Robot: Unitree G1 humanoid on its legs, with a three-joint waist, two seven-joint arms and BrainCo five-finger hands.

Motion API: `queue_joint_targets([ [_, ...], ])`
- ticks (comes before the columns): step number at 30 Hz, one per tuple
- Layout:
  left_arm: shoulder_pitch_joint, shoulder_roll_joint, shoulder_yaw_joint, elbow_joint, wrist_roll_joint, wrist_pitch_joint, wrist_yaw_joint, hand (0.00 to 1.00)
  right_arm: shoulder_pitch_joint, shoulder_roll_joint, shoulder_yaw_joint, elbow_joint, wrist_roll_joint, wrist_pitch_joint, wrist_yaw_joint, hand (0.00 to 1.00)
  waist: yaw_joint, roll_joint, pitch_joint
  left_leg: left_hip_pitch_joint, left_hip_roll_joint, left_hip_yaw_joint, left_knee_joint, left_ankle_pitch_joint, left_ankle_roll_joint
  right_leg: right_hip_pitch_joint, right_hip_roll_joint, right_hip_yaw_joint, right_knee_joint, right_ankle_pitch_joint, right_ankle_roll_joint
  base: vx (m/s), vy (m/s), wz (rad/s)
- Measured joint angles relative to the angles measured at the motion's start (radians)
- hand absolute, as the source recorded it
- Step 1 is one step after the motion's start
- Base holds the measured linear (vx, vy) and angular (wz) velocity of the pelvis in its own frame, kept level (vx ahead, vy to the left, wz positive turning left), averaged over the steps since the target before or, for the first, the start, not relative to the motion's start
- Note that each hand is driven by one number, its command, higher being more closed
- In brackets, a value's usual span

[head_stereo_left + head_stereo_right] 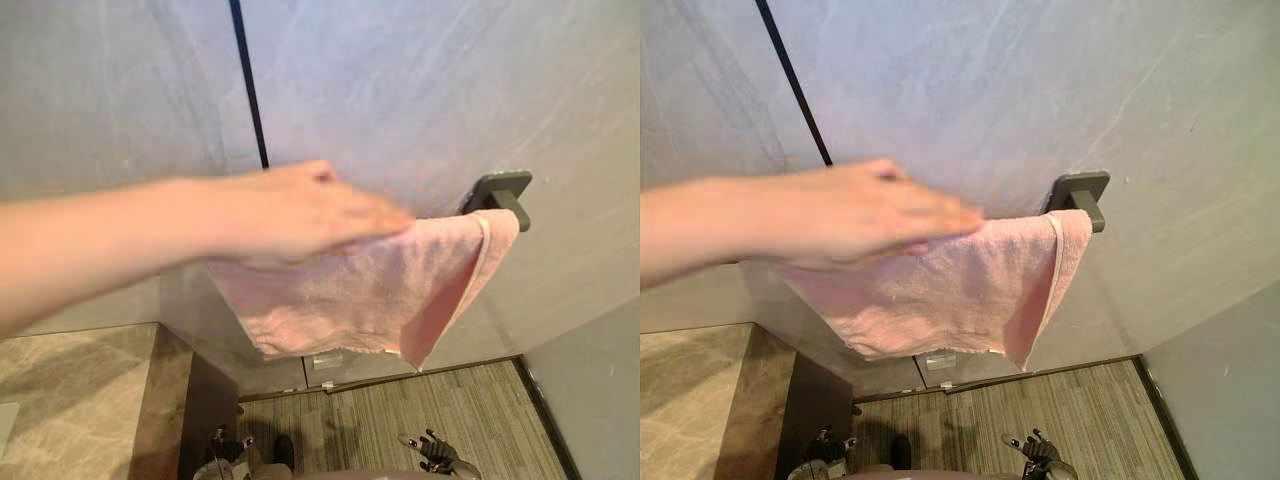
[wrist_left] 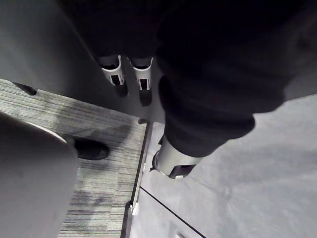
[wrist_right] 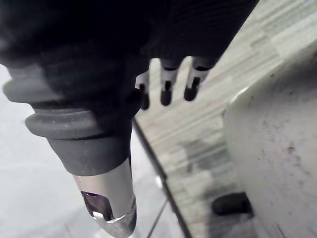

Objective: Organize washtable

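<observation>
A pink towel (image 1: pixel 340 290) hangs folded over a wall rail whose dark grey bracket (image 1: pixel 500 190) shows at its right end. A person's hand (image 1: pixel 290 210) reaches in from the left and lies flat on the towel's top edge, covering the rail there. My left hand (image 2: pixel 117 75) hangs low beside me near the floor, fingers straight and holding nothing. My right hand (image 3: pixel 166 85) hangs the same way on the other side, also with nothing in it. Both hands show small at the bottom of the eye views, the left hand (image 1: pixel 224 446) and the right hand (image 1: pixel 436 452), far below the towel.
A beige marble countertop (image 1: pixel 70 390) lies at the lower left, with a dark cabinet side (image 1: pixel 205 400) beneath its edge. Striped grey carpet (image 1: pixel 400 410) covers the floor below the towel. Grey marbled wall with a black vertical seam (image 1: pixel 250 90) stands behind.
</observation>
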Motion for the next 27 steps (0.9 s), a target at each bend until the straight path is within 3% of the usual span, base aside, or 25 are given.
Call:
queue_joint_targets([
  [10, 0.000, 0.001, 0.000, 0.003, 0.000, 0.000, 0.000, 0.00, -0.004, 0.000, -0.001, 0.007, 0.000, 0.000, 0.000, 0.00, -0.001, -0.001, 0.000, 0.004, -0.007, 0.002, 0.000, 0.003, 0.002, 0.000, 0.000, 0.000, 0.000, 0.000, 0.000, 0.00, 0.000, 0.00],
  [18, -0.001, 0.007, -0.002, 0.017, -0.001, 0.000, 0.000, 0.00, -0.017, 0.001, -0.002, 0.018, 0.000, 0.000, 0.000, 0.00, -0.020, 0.000, 0.000, 0.008, -0.007, 0.004, 0.000, 0.004, 0.002, 0.002, 0.000, -0.002, 0.000, 0.000, 0.000, 0.00, 0.000, 0.00],
  [27, 0.006, 0.012, -0.056, -0.018, -0.018, 0.000, 0.011, 0.00, -0.014, 0.000, 0.025, -0.010, 0.007, -0.005, -0.024, 0.00, -0.020, 0.000, 0.000, 0.006, -0.006, 0.002, 0.000, -0.001, -0.003, 0.000, 0.000, -0.003, 0.000, 0.000, 0.000, 0.00, 0.000, 0.00],
])
